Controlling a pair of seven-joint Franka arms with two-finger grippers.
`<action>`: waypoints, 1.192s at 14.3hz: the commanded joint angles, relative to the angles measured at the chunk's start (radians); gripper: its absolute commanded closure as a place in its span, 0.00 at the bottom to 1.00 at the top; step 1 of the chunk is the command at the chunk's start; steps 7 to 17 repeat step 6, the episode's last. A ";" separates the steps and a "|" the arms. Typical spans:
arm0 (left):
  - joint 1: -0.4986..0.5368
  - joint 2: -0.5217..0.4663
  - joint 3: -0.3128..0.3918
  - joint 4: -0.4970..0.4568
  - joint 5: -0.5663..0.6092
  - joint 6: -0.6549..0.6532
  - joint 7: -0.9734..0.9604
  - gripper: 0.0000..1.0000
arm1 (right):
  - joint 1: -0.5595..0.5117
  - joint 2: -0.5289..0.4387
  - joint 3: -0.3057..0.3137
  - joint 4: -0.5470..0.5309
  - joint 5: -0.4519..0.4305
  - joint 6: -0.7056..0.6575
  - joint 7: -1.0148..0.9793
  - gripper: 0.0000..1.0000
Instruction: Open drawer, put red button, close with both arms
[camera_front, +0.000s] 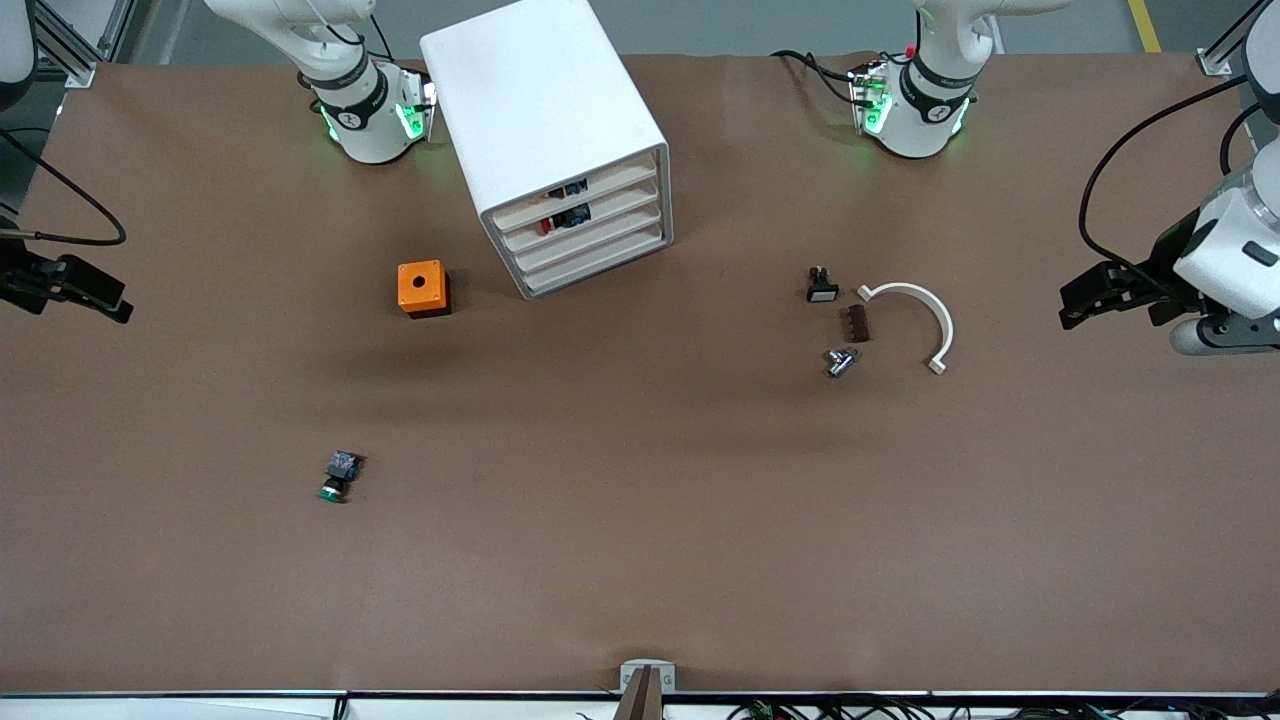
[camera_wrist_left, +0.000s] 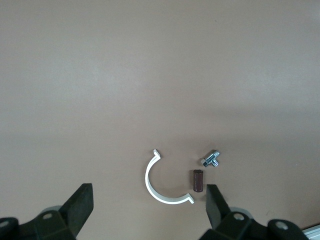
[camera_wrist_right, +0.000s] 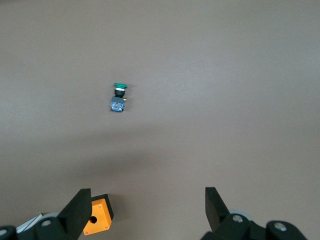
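Two hands are hanging wide apart over opposite ends of the counter (camera_front: 640, 560), each with fingers spread broadly and holding nothing. The left hand (camera_front: 1085, 300) is hovering over the left arm's end; its wrist view is looking down on a white curved clip (camera_wrist_left: 162, 182), a brown block (camera_wrist_left: 198, 180) and a small metal bolt (camera_wrist_left: 211, 159). The right hand (camera_front: 100, 295) is hovering over the right arm's end, its wrist view taking in the green button (camera_wrist_right: 119, 96) and an orange box (camera_wrist_right: 97, 215).

From the right hand, the cabinet (camera_front: 545, 130) is lying toward roughly two o'clock in the front view; from the left hand it is lying toward about ten o'clock. The red button (camera_front: 546, 225) is already sitting inside the drawer (camera_front: 580, 217), second from the top, showing as a red speck through its front beside a bluish part. That drawer front is looking level with its neighbours, so it seems pushed in, or nearly so. The drawer's long axis is running across the cabinet face, which is angled toward the left arm's end. Both hands are looking about equally distant, so any remaining push would suit one on each end of the front.
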 joint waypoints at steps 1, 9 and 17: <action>0.000 0.008 -0.005 0.015 0.008 -0.019 0.002 0.01 | 0.000 -0.019 0.000 -0.015 -0.004 -0.006 0.014 0.00; 0.000 0.014 -0.007 0.016 0.005 -0.019 -0.007 0.00 | 0.000 -0.019 0.002 -0.015 -0.004 -0.006 0.014 0.00; 0.000 0.014 -0.007 0.016 0.005 -0.019 -0.007 0.00 | 0.000 -0.019 0.002 -0.015 -0.004 -0.006 0.014 0.00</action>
